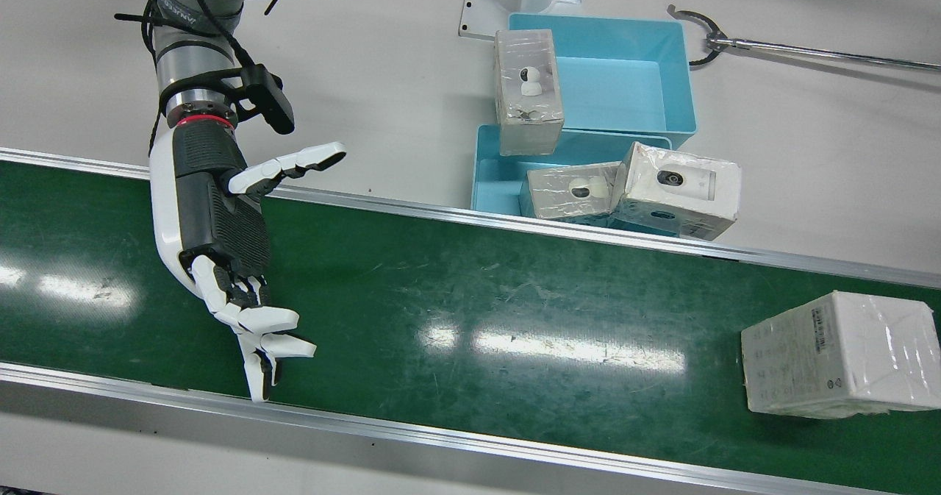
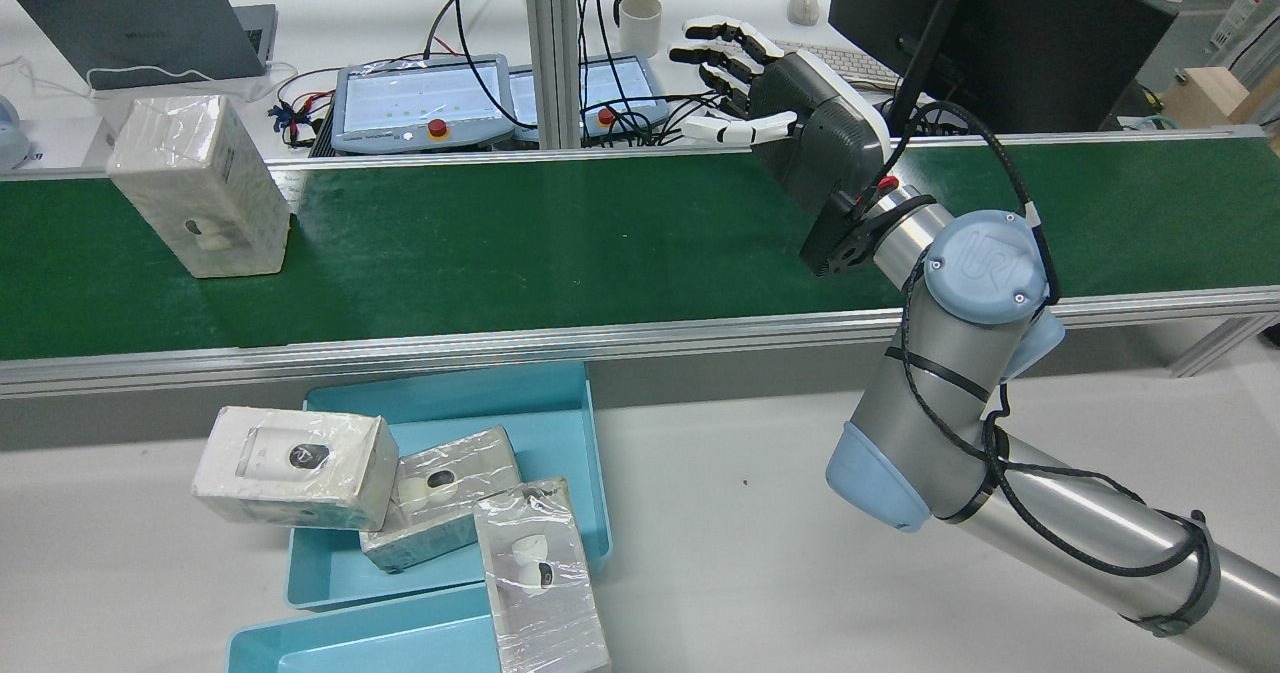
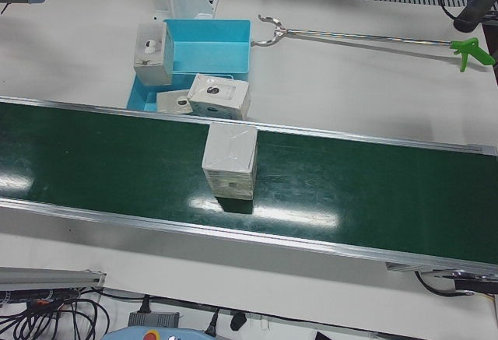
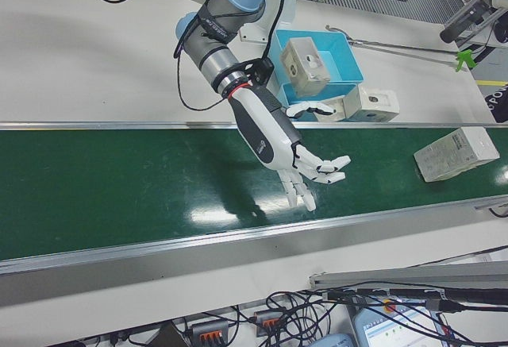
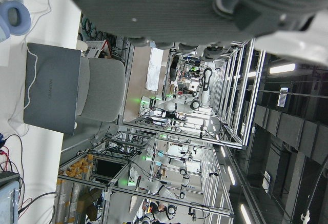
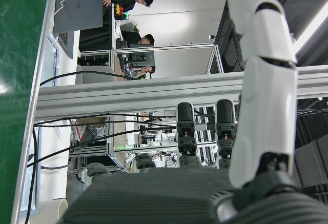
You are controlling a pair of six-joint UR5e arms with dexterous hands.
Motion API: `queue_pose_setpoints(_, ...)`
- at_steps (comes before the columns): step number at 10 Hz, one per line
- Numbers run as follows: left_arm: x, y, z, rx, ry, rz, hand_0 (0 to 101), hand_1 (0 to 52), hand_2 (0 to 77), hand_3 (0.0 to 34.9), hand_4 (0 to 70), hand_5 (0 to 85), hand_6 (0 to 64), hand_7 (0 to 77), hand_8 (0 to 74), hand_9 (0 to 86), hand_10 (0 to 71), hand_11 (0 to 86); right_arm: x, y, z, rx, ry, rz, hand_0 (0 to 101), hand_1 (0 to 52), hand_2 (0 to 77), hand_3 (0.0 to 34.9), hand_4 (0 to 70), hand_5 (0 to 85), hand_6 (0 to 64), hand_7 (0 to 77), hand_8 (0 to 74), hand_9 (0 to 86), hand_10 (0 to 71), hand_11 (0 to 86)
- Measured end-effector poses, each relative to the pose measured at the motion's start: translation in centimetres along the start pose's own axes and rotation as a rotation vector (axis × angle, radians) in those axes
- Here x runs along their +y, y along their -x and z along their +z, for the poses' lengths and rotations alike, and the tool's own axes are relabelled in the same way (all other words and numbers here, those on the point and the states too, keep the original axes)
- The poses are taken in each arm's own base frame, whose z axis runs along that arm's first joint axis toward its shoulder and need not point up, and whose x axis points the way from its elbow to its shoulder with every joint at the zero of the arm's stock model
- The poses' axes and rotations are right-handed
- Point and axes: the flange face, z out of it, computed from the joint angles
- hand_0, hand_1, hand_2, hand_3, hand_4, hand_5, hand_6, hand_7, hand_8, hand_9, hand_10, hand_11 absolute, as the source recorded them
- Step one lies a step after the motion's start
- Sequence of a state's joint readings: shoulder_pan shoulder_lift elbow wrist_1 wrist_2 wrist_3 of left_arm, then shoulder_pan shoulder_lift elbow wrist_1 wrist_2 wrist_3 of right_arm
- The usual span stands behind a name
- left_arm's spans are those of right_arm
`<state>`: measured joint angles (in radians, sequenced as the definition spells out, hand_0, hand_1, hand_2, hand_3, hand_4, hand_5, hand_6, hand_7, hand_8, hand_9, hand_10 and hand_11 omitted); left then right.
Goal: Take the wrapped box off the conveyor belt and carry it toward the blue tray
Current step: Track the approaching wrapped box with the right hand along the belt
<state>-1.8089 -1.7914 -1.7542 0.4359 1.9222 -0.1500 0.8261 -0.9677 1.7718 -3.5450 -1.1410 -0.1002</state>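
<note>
Big green conveyor belt [image 1: 456, 289] running across the counter [image 1: 382, 98]. Wrapped box [image 1: 845, 362] sitting on the belt, well apart from the right hand [image 1: 235, 260], fingers spread, empty. Probably best waiting, then cupping both sides. Left hand: empty, can't tell if open.

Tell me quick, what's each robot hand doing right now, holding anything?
Right hand: open above the conveyor belt, holding nothing.
Left hand: only its underside shows in its own camera; holding nothing, but whether it is open cannot be told.
</note>
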Motion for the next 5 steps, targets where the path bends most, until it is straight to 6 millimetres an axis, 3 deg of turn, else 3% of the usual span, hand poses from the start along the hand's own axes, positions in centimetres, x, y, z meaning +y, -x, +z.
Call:
queue_pose_setpoints(1, 0.0, 0.0, 0.0, 0.0, 0.0, 0.0, 0, 0.0, 0.5, 0.0, 0.0, 1.1, 0.0, 0.0, 0.0, 0.0, 0.0, 0.0, 0.0, 0.0, 0.1, -0.002, 0.002, 0.001, 49, 20.2, 25.1, 24.2, 12.0, 34.9, 4.9, 26.2, 0.0, 5.4, 0.0, 1.6)
queue_pose_setpoints(2, 0.0, 0.0, 0.0, 0.0, 0.0, 0.0, 0, 0.0, 0.5, 0.0, 0.0, 1.1, 0.0, 0.0, 0.0, 0.0, 0.0, 0.0, 0.0, 0.0, 0.1, -0.004, 0.004, 0.002, 49, 22.9, 26.7, 24.2, 12.0, 34.9, 4.9, 26.2, 0.0, 5.4, 0.0, 1.6)
queue_pose_setpoints(3, 0.0, 0.0, 0.0, 0.0, 0.0, 0.0, 0, 0.0, 0.5, 0.0, 0.0, 1.1, 0.0, 0.0, 0.0, 0.0, 0.0, 0.0, 0.0, 0.1, 0.0, -0.006, 0.006, 0.005, 51, 19.6, 27.3, 17.0, 13.6, 35.5, 5.5, 26.2, 1.6, 6.0, 0.0, 1.6)
queue_pose_setpoints(5, 0.0, 0.0, 0.0, 0.0, 0.0, 0.0, 0, 0.0, 0.5, 0.0, 0.0, 1.1, 0.0, 0.0, 0.0, 0.0, 0.0, 0.0, -1.0, 0.6, -0.7, -0.009, -0.01, 0.01, 51, 19.6, 26.2, 17.0, 14.7, 36.0, 6.5, 26.2, 0.0, 6.0, 0.0, 1.6)
